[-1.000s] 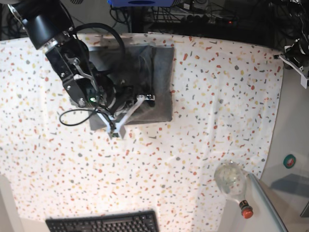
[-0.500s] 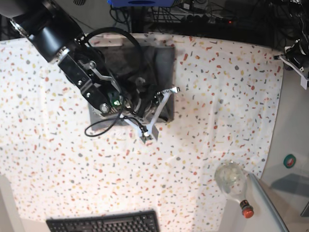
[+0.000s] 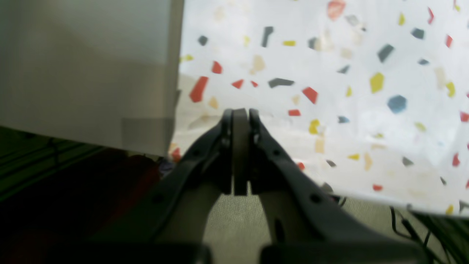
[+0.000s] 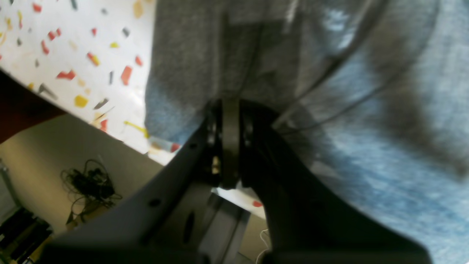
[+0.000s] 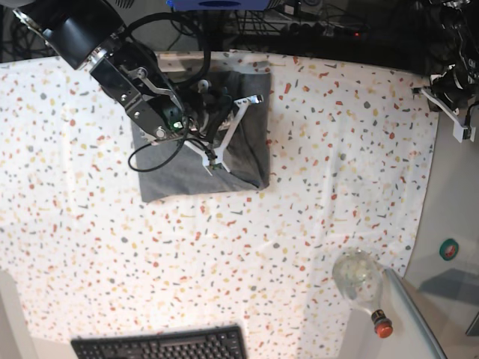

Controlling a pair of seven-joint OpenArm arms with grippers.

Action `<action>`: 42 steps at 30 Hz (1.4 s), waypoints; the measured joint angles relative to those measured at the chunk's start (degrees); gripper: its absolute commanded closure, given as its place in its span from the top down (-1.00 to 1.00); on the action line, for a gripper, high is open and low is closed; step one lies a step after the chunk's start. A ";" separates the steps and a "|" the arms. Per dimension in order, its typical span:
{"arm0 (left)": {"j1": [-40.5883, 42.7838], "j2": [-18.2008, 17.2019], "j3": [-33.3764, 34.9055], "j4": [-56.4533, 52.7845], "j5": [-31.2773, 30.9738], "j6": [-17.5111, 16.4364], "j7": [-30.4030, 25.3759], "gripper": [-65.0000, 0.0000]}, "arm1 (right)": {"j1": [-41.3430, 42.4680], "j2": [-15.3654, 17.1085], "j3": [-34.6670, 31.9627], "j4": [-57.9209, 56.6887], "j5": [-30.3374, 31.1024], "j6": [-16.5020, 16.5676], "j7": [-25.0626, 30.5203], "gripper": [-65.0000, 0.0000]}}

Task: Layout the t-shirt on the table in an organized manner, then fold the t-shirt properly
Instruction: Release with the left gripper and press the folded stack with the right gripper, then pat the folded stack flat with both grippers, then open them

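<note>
T-shirt (image 5: 198, 161) lies folded into a grey rectangle on the speckled bench (image 5: 314, 194), toward its far edge, left of centre in base view. Right end effector (image 4: 231, 110) hangs over the shirt w/ fingers pressed together, holding a pinch of its cloth. Left end effector (image 3: 240, 117) sits at the bench's far right corner, also pressed together but empty. Glass bottle (image 5: 363, 284) w/ red cap and keyboard (image 5: 161, 345) at near edge.
</note>
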 measured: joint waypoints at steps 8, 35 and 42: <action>-0.22 0.46 0.17 -0.07 -0.07 0.00 0.04 -1.00 | 0.81 -1.38 -9.05 -3.41 -0.39 0.07 0.96 -1.00; -1.86 10.62 18.67 10.69 -4.44 0.20 8.07 0.78 | -4.85 11.78 9.66 16.68 0.37 -4.28 1.07 -1.00; -6.45 10.93 28.28 0.63 -22.40 0.59 8.39 1.00 | -6.88 14.67 10.40 16.76 0.15 -4.31 1.66 -1.00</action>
